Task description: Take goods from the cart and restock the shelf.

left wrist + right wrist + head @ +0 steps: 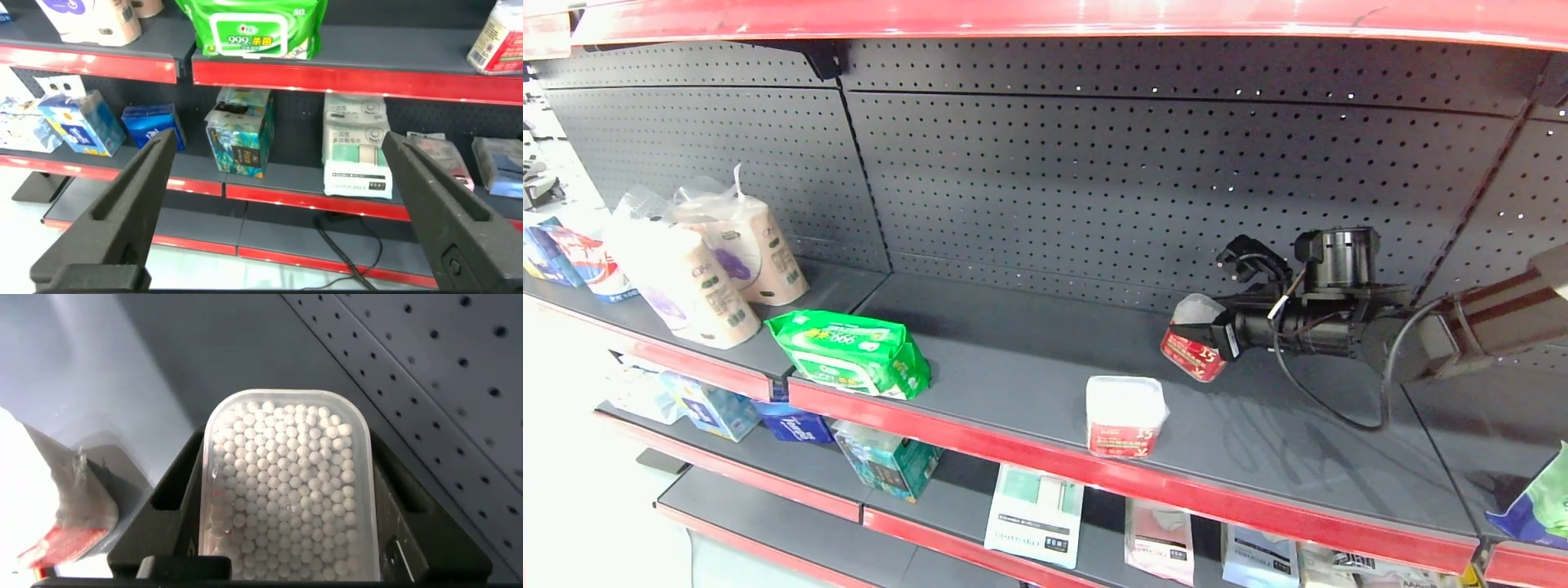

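Shop, red-edged shelf (1029, 359), pegboard back panel (1111, 163), packaged wipes (849, 351), tissue rolls (686, 278)

Right arm (1462, 327): enters from robot's right, stretched roughly level, wrist leading. Cable loops beneath forearm. Right gripper (1207, 336): clamped on tub (286, 490), black fingers (172, 498) pressed against both long sides. Tub held tilted, lid end up, at fingertips. Left gripper (278, 139): spread wide, two dark fingers (122, 212) angled outward, well apart.
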Robot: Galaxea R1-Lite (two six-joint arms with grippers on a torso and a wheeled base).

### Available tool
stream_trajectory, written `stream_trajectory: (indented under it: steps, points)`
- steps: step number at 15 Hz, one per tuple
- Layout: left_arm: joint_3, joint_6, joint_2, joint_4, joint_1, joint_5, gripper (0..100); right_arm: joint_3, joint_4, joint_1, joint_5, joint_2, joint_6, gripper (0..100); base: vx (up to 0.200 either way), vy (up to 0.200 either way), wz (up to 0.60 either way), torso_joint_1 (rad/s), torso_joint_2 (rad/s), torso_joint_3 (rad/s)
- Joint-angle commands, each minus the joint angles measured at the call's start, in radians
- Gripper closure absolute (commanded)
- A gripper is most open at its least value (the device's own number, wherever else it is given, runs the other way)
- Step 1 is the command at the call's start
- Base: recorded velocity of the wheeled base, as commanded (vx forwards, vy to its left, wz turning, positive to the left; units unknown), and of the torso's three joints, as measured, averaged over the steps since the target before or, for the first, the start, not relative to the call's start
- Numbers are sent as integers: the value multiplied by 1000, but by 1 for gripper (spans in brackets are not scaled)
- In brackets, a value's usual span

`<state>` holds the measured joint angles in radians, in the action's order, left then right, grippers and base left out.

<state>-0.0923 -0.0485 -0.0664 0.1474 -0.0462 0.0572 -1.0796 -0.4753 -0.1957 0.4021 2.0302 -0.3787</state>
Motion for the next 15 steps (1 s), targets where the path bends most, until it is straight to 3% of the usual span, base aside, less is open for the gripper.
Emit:
stream_trajectory:
  steps: [1, 14, 15]
  points:
    - [0, 1, -3, 0, 0, 1, 0, -11, 0, -14, 0, 24, -6, 100, 0, 0, 0, 0, 0, 0]
    - [0, -1, -3, 0, 0, 0, 0, -37, 0, -50, 0, 82, -37, 100, 0, 0, 0, 0, 0, 0]
    - [0, -1, -3, 0, 0, 0, 0, -37, 0, -50, 0, 82, -35, 0, 0, 0, 0, 0, 0, 0]
